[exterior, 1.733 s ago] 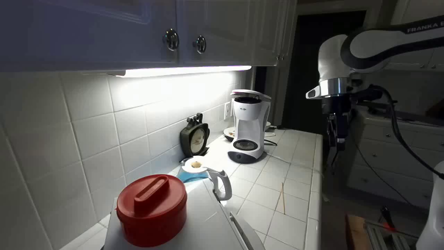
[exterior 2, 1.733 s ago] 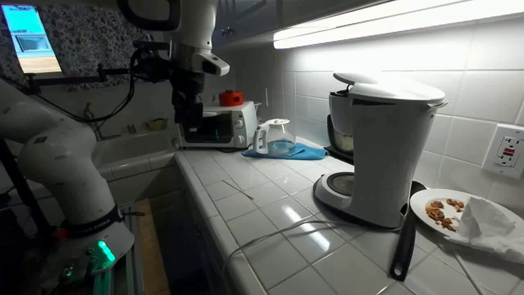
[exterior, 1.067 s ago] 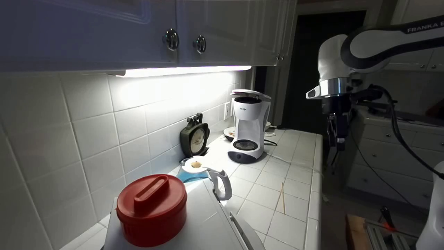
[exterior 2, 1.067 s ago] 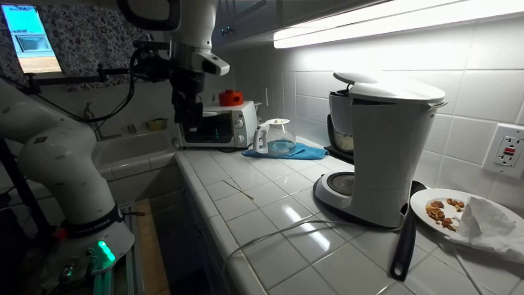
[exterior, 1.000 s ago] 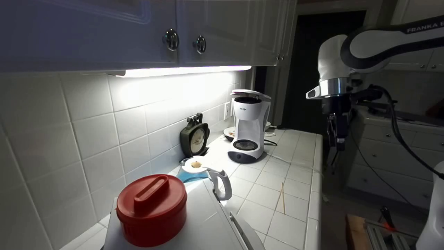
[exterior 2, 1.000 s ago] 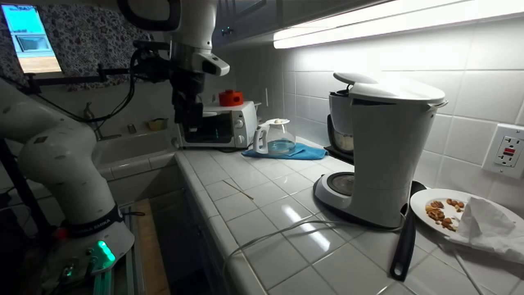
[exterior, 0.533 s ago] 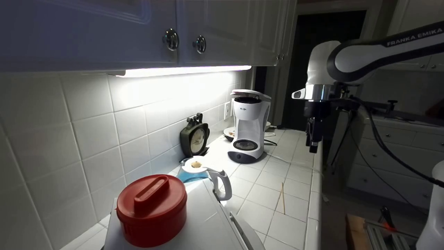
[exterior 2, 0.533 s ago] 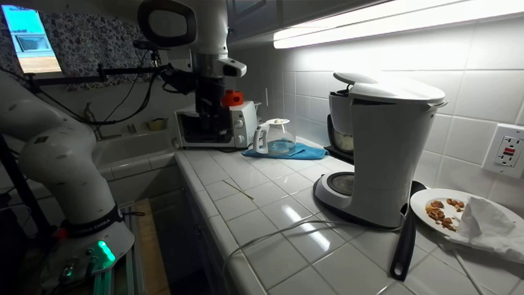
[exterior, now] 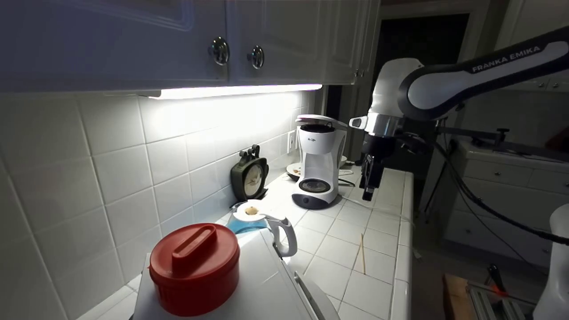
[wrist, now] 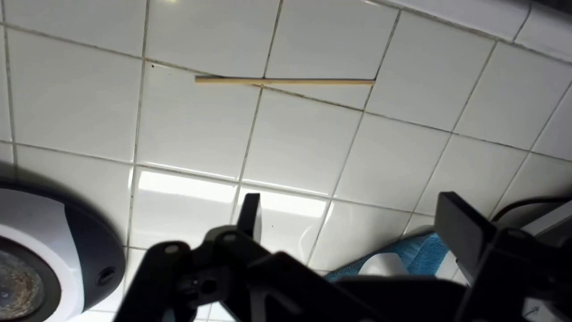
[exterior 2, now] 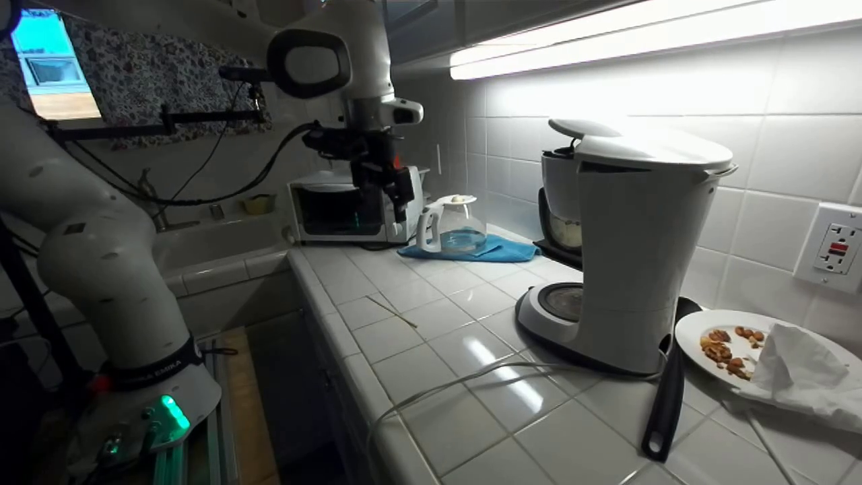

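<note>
My gripper [wrist: 351, 210] is open in the wrist view, its fingers [wrist: 460, 232] wide apart with nothing held between them. In both exterior views the gripper [exterior: 368, 193] hangs tilted above the tiled counter, touching nothing. A glass carafe [exterior 2: 465, 225] with a white handle [exterior: 286, 238] and some liquid stands on a blue cloth [exterior 2: 508, 250]. Part of that cloth [wrist: 424, 252] and a white piece, apparently the handle [wrist: 384, 264], show between the fingers. The white coffee maker [exterior: 318, 155] has its lid raised; its base [wrist: 94, 255] lies left in the wrist view. A thin wooden stick [wrist: 286, 81] rests on the tiles.
A red lidded container [exterior: 195, 271] sits on a toaster oven [exterior 2: 404, 202]. A dark-framed dial [exterior: 251, 178] leans at the wall. Behind the coffee maker are a plate with nuts [exterior 2: 724, 350] and a black handle [exterior 2: 663, 411]. A cord [exterior 2: 465, 380] crosses the counter; cabinets [exterior: 289, 42] hang above.
The arm has swung from beyond the counter's edge to over the tiles, toward the coffee maker and carafe, and the gripper has tilted. Objects on the counter have stayed put.
</note>
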